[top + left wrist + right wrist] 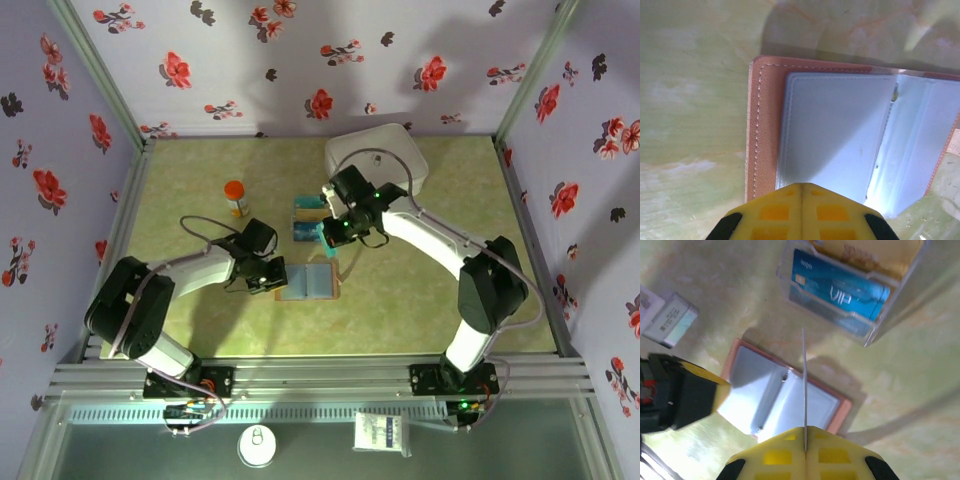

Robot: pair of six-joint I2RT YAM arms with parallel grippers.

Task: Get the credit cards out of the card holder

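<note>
Right pincer (pixel 805 440) has its yellow fingers pressed together on a single card (pixel 804 380), held edge-on to its own camera, so the card reads only as a thin pale upright line and its colour and print cannot be made out. Below it the wallet (pixel 785 390) lies open and flat on the mottled green table (pixel 420 290), a tan leather rim with a stitched seam around smooth blue-grey plastic pockets; whether any pocket holds a card cannot be told. From above, the wallet (pixel 308 282) sits between the two arms, its left edge partly covered by the left pincer (pixel 272 275). That pincer (pixel 801 192) is closed with nothing between its ribbed yellow tips, which sit over the wallet (pixel 840 135) at its near edge; whether they touch it is hard to say. Just beyond the wallet stands a clear plastic tray (pixel 785 282) with slots, holding a glossy blue card (pixel 840 290) marked VIP and, behind it, a yellow card (pixel 865 252) cut off by the frame. A pale labelled object (pixel 670 320) at the left is too blurred to name.
</note>
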